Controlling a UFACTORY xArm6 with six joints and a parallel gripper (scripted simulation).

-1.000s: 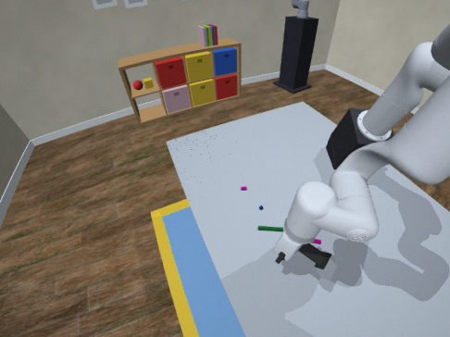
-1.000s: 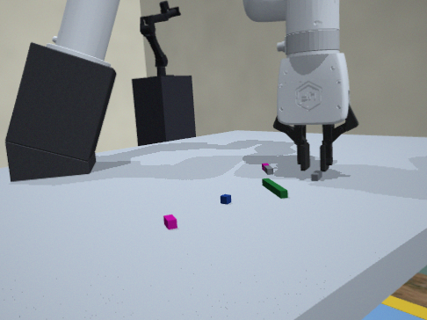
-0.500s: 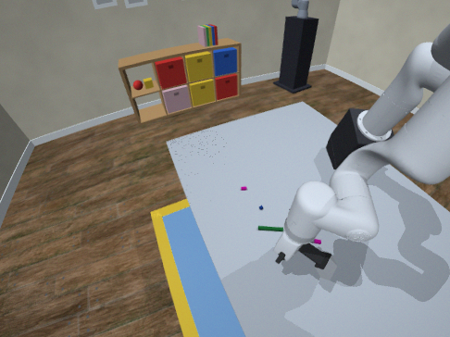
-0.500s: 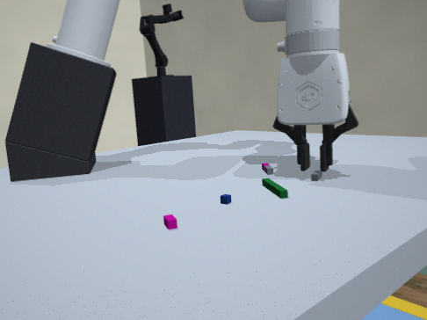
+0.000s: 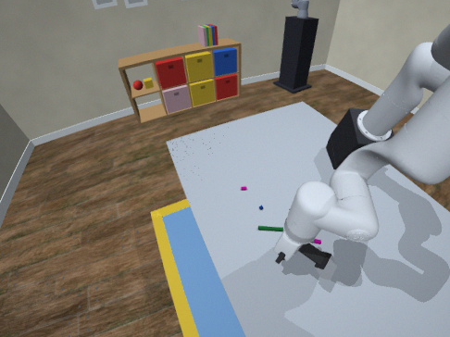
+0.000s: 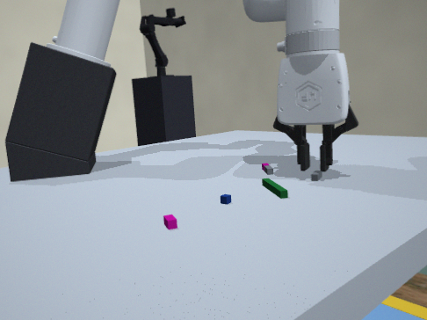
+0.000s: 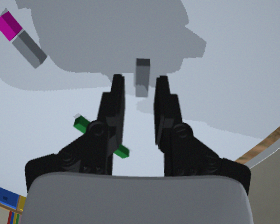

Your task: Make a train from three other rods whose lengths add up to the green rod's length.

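Note:
My gripper (image 6: pixel 314 169) (image 7: pixel 140 90) is open and empty, a little above a loose grey rod (image 6: pixel 314 177) (image 7: pixel 142 86), which lies between and beyond the fingertips in the wrist view, roughly parallel to the fingers. A magenta rod (image 5: pixel 318 242) (image 6: pixel 263 166) (image 7: pixel 10 26) and another grey rod (image 6: pixel 270 170) (image 7: pixel 29 49) lie end to end in one line, with a very thin gap or none. The green rod (image 5: pixel 269 229) (image 6: pixel 275 188) (image 7: pixel 80 124) lies apart, partly hidden by a finger in the wrist view. The arm hides both grey rods in the top view.
A blue rod (image 5: pixel 261 207) (image 6: pixel 226 199) and a second magenta rod (image 5: pixel 243 188) (image 6: pixel 170 221) lie apart on the table (image 5: pixel 222 161) (image 6: pixel 110 250), beyond the green rod from the gripper. The arm's black base (image 5: pixel 343 138) (image 6: pixel 57 113) stands on the table.

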